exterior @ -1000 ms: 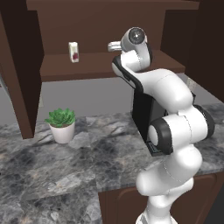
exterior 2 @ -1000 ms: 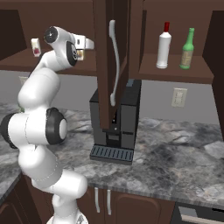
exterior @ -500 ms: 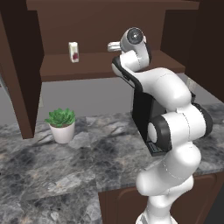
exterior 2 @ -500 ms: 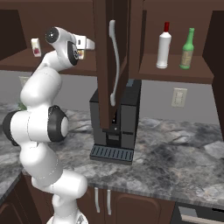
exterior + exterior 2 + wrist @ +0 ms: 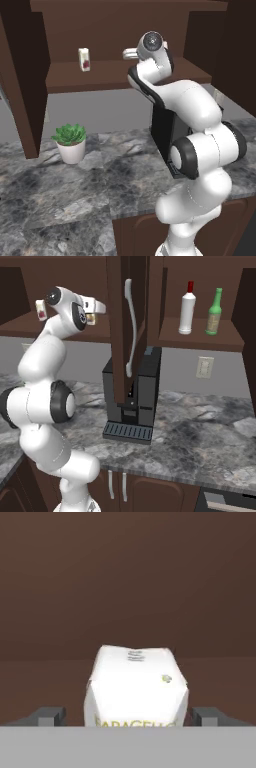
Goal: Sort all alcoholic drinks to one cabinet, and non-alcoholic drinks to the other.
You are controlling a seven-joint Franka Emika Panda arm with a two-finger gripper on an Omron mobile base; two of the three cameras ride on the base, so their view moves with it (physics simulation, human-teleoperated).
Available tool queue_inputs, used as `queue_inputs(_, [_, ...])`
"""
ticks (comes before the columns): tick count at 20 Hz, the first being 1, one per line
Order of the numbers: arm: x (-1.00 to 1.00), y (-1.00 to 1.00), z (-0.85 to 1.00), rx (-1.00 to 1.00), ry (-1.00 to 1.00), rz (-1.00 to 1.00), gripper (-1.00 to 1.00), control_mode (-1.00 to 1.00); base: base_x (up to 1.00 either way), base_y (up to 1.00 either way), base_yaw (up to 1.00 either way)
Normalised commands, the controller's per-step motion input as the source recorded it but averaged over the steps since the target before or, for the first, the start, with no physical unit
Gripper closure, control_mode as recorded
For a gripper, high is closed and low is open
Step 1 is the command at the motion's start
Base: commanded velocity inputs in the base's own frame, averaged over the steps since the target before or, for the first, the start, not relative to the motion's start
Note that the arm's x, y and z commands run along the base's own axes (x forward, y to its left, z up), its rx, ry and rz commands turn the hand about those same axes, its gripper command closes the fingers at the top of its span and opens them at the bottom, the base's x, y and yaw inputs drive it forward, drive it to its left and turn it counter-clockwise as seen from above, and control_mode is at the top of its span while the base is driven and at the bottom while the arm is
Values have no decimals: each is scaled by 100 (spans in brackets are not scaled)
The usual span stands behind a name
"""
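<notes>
From the left base view, the white arm reaches up to the long shelf of the wide cabinet [image 5: 120, 75]. A small white carton [image 5: 84, 59] with a red mark stands upright on that shelf, far to the left of the arm's hand. A little green plant [image 5: 70, 142] in a white pot sits on the grey stone worktop [image 5: 60, 200] below. A black coffee machine [image 5: 162, 132] stands behind the arm.

From the right base view, the gripper [image 5: 95, 312] is up at the same shelf, and a bit of the cream carton [image 5: 91, 317] peeks out under it. The white carton with the red mark sits past the arm on the left. The wide cabinet's right door [image 5: 127, 331] hangs open with its long silver handle [image 5: 131, 326]. Inside the narrow cabinet a white bottle with a red cap [image 5: 187, 308] and the green bottle [image 5: 214, 312] stand side by side on a shelf, near each other but apart.

From the hand view, the cream carton sits on the shelf between the two finger tips [image 5: 50, 716]. The jaws are wide apart, released, with a gap on each side of the carton.
</notes>
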Motion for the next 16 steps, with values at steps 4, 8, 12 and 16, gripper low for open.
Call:
queue_inputs(4, [-28,0,0,0,0,-6,-100,-100,0,0,0])
queue_inputs(8, [-28,4,0,0,0,-5,-100,-100,0,0,0])
queue_inputs(12, [-31,7,0,0,-2,-2,-100,-100,0,0,0])
queue_inputs(16, [-39,2,7,0,-3,-1,-100,-100,0,0,0])
